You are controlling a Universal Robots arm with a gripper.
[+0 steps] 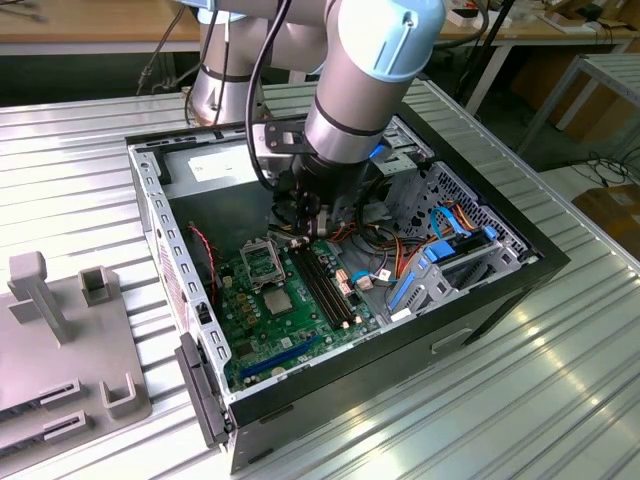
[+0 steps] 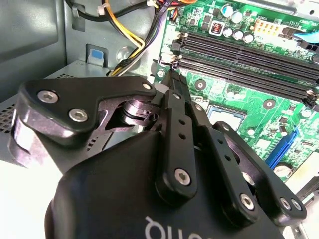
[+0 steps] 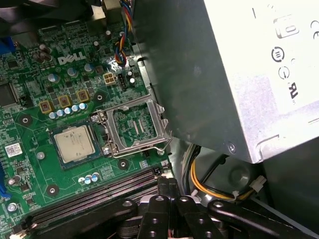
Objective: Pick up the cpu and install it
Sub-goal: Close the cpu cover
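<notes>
Gripper (image 3: 169, 186): fingers closed together, holding nothing, poised over the memory slots (image 3: 94, 196).
Cpu (image 3: 75, 143): flat in the socket, just beside the open load frame.
Handling: light, stiff, slick-topped, likely fragile; grip opposite edges.
Views: first wrist view shows cpu in the socket; in the exterior view the arm (image 1: 365, 80) looms over the case (image 1: 520, 275).

Power supply box (image 3: 239, 74) crowds load frame; cpu (image 3: 75, 143) unobstructed above.

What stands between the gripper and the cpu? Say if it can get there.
Likely yes. The cpu lies bare in the socket beside the open load frame, nothing over it; the gripper hangs by the memory slots.
</notes>
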